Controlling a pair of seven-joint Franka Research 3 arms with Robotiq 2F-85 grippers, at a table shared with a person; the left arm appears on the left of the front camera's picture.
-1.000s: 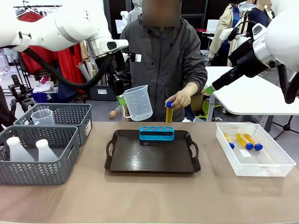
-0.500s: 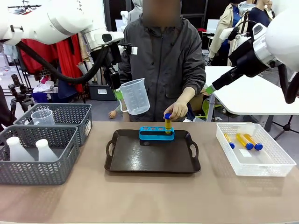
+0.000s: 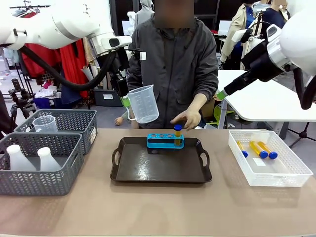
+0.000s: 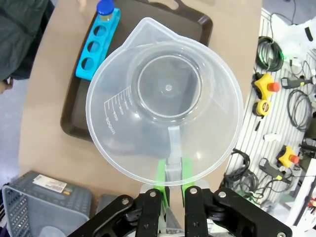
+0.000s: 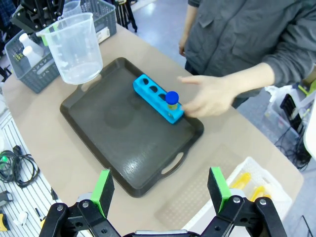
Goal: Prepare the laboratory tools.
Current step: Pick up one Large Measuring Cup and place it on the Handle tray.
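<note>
Clear plastic beaker (image 3: pixel 143 104), empty, hangs above the tray's (image 3: pixel 123 174) far-left corner, left gripper (image 4: pixel 171 174) clamped on its handle only; right gripper (image 5: pixel 160 190) jaws wide apart, empty, raised at the right. Risk: the thin handle grip lets the beaker swing or slip, and lowering it could knock the blue rack (image 3: pixel 165 141) or hit the person's hand (image 3: pixel 187 118) just behind it. Rack sits at the tray's far edge, one capped yellow tube (image 3: pixel 177 134) in its right-end hole, three holes empty. White bin (image 3: pixel 296 178) holds three more tubes (image 3: pixel 258 149). Left side: front basket (image 3: pixel 29 183) holds two flasks (image 3: pixel 19 159); rear basket (image 3: pixel 74 121) holds a second beaker (image 3: pixel 45 123).
</note>
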